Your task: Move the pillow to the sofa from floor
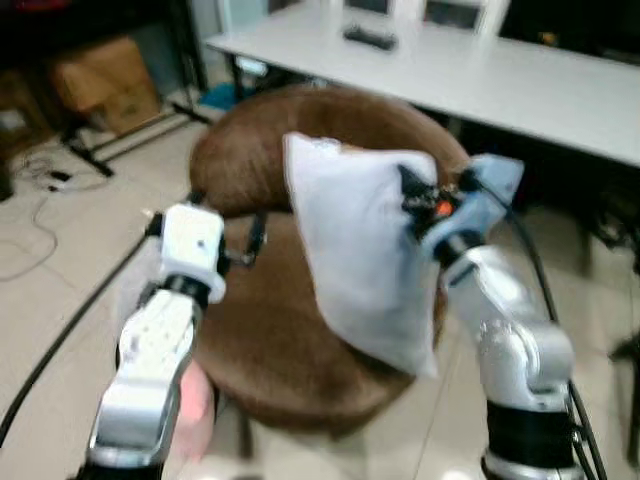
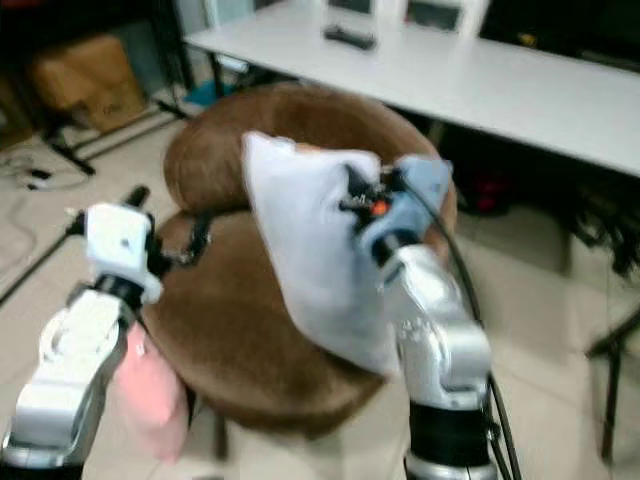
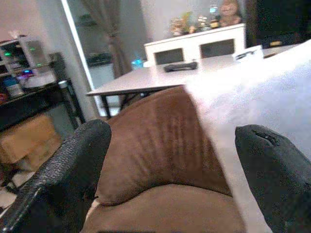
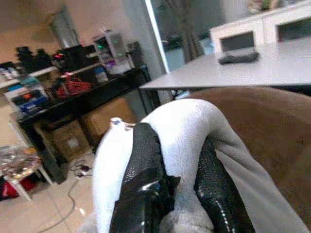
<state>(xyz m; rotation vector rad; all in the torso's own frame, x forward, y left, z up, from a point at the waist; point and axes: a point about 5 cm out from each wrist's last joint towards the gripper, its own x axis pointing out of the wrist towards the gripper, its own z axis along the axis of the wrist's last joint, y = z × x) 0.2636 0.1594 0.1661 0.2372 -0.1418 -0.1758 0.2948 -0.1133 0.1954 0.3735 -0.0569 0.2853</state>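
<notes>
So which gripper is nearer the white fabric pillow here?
Right. The right gripper is pinching the white fabric pillow over the round brown sofa. The left gripper is open beside the pillow, apart from it.

White pillow, brown sofa, my black fingers.

The pillow (image 1: 355, 250) is plain white with a fleecy nap, pinched by the black fingers (image 4: 146, 179) of my right gripper (image 4: 177, 189). The round sofa (image 1: 270, 330) is warm brown, faintly ribbed across its back. My left gripper (image 3: 170, 170) shows black, grainy fingers (image 3: 68, 170) too; both arms are silver. The worktop (image 1: 480, 75) is pale grey-white with a dark remote (image 1: 370, 38) on it. The floor (image 1: 70, 290) is beige tile, and something pink (image 2: 150, 395) sits beside the sofa.
</notes>
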